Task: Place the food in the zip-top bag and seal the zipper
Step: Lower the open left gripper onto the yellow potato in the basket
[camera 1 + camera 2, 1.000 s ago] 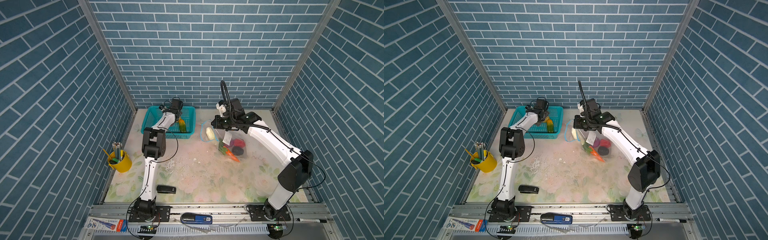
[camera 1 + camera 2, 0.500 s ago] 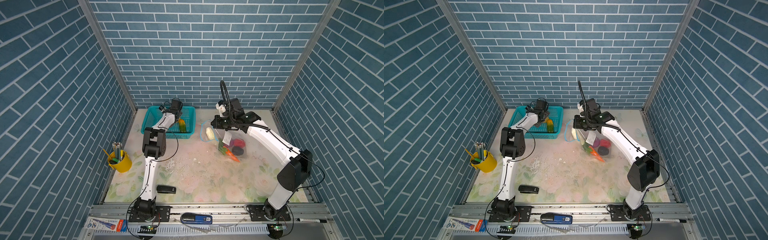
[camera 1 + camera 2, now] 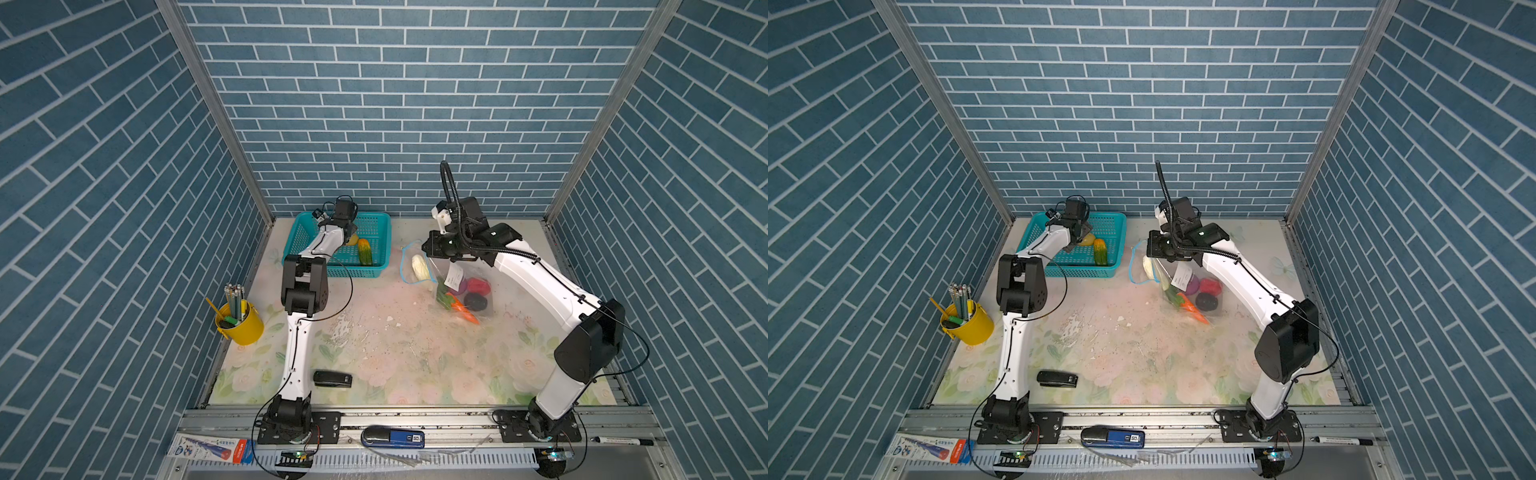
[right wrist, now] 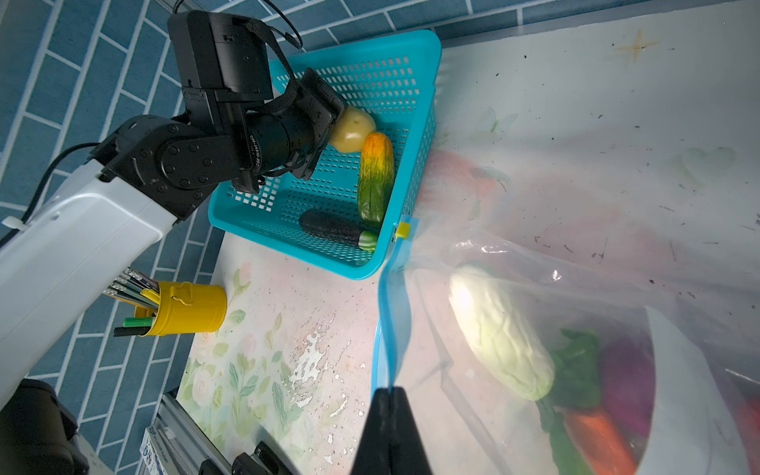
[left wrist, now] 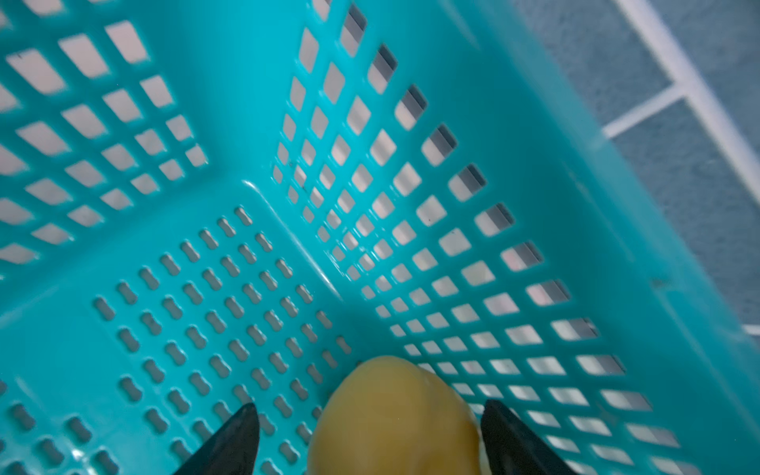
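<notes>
Roughly right of centre in a top view, the zip-top bag lies with cabbage, carrot and more inside. Upper centre-left, the teal basket surrounds the left gripper, jaws spread wide astride the yellow potato, one finger clear of it. The right gripper is clamped on the zipper.

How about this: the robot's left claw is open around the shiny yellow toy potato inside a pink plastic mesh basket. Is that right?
Not quite: the basket is teal, not pink. The left wrist view shows the left gripper open around the glossy yellow toy potato inside the teal plastic mesh basket.
</notes>
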`<state>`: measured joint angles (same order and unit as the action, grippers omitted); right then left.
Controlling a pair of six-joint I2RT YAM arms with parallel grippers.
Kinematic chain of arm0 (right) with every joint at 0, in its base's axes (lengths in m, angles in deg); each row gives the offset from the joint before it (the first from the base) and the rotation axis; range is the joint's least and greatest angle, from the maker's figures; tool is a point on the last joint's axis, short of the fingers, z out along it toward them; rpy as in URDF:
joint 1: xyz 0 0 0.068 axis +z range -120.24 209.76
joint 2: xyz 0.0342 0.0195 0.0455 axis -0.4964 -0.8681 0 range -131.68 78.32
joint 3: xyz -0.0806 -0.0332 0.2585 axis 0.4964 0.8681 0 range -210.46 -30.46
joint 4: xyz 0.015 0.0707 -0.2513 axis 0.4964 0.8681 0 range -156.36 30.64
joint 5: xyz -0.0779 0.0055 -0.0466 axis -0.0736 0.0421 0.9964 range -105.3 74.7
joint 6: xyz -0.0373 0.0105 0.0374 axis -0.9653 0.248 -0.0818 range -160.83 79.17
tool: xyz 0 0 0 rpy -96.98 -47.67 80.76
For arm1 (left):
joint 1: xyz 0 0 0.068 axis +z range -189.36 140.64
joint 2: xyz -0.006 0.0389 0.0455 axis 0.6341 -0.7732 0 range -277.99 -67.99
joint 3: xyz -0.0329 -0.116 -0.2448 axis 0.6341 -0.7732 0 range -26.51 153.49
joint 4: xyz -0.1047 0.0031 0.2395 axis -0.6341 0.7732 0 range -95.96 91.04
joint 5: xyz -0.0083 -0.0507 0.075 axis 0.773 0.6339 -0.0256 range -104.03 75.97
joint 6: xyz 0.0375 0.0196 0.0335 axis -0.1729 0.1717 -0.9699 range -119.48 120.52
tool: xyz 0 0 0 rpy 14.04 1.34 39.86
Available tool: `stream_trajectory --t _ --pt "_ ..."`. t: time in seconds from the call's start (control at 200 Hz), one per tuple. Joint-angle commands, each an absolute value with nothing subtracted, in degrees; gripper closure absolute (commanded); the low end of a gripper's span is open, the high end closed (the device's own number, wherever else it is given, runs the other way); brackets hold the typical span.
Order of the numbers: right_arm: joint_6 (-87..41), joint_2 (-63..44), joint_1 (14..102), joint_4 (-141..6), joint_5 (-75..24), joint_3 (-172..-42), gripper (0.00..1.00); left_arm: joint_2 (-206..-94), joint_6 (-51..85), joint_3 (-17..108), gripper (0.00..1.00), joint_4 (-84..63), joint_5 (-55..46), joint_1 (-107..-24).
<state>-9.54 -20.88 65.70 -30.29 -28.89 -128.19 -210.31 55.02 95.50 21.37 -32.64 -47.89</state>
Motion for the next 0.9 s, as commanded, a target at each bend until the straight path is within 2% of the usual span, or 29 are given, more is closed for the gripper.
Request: stream_trajectory --t 0.0,0.155,0.26,0.6,0.655,0.74,0.895 --pt "-9.0 -20.9 65.6 -28.7 -29.0 -130.8 1.0 -208.6 51.7 95.3 0.16 23.3 -34.2 -47.9" --pt "-9.0 -20.5 65.5 -28.7 -28.7 -130.4 1.0 -207.1 49.6 93.9 0.19 22.4 -34.3 -47.9" --pt "-9.0 -20.3 65.6 -28.8 -28.7 -130.3 1.0 -206.9 48.8 93.4 0.25 21.9 -33.7 -47.9" --pt "-9.0 -19.6 65.5 -28.8 -28.4 -129.8 1.0 -206.0 47.4 93.3 0.26 23.7 -32.7 -47.9" --pt "-9.0 -19.6 65.5 -28.9 -28.4 -129.7 1.0 -205.8 46.5 93.6 0.24 25.1 -32.6 -48.0" --pt "-9.0 -19.6 65.6 -29.1 -28.4 -129.5 1.0 -206.6 44.3 96.0 0.14 29.3 -32.7 -48.0" --pt "-8.9 -20.0 65.5 -29.5 -28.8 -129.7 1.0 -209.5 41.5 101.4 0.04 35.2 -32.4 -48.2"
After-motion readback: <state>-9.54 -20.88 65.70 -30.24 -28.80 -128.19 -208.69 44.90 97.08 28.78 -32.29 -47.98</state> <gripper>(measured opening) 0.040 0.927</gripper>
